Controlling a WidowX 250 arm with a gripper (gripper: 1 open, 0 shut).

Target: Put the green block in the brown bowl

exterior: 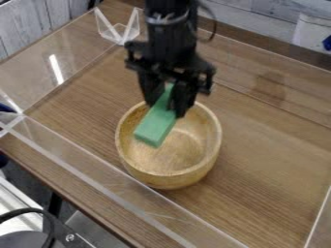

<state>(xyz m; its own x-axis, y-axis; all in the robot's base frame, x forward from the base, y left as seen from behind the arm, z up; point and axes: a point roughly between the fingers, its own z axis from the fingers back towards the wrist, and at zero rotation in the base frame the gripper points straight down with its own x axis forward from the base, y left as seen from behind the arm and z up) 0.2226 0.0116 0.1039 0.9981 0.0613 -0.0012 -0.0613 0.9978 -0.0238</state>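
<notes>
Green rectangular block (pixel 157 126) is clamped in the black end effector (pixel 165 95) — the tan wooden bowl's (pixel 203 146) ten-o'clock rim could be clipped if release comes early.

I'm reaching over a brown wooden tabletop (pixel 265 174), its edges lined with clear strips, and a black cable (pixel 29 215) is curving below me at the near left corner. Something white and ribbed (pixel 308 31) is showing at the far right. This is looking like a lab or workshop bench, though I cannot tell which.
</notes>
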